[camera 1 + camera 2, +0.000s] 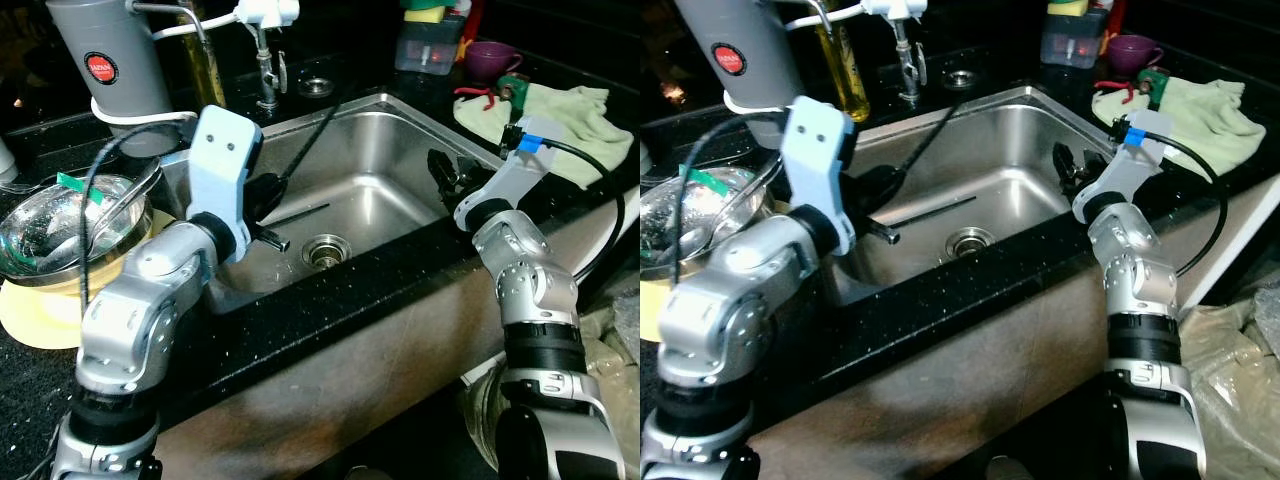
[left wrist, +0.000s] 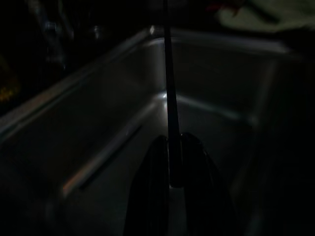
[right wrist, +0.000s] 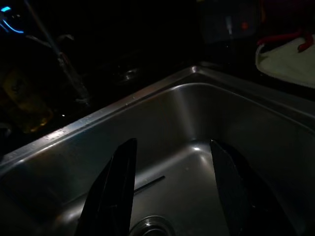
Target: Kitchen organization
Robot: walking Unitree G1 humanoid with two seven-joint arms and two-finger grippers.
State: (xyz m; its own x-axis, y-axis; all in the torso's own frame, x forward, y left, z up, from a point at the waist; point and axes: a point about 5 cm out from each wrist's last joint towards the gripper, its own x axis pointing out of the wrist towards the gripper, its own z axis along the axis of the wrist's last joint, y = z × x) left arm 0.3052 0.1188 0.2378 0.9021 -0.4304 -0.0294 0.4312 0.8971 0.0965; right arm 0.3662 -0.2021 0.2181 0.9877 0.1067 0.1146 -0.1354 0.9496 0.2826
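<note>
A thin black chopstick [image 1: 315,135] slants up over the steel sink [image 1: 400,125] toward its back rim. My left gripper [image 1: 264,195] is shut on its lower end, low over the left side of the basin. In the left wrist view the chopstick [image 2: 168,98] runs up from between the closed fingers [image 2: 157,162]. A second black chopstick [image 1: 300,214] lies flat on the sink bottom, close to the drain [image 1: 325,250]. My right gripper [image 3: 172,196] hangs open just inside the sink's right rim, holding nothing, its fingers [image 3: 118,187] spread wide above the basin.
A metal bowl [image 1: 40,235] with utensils sits on a yellow plate [image 1: 30,320] on the left counter, behind it a grey appliance [image 1: 105,60]. The faucet [image 1: 266,65] stands at the back. A green cloth [image 1: 565,110], a purple cup [image 1: 490,58] and a container [image 1: 430,45] lie at the right.
</note>
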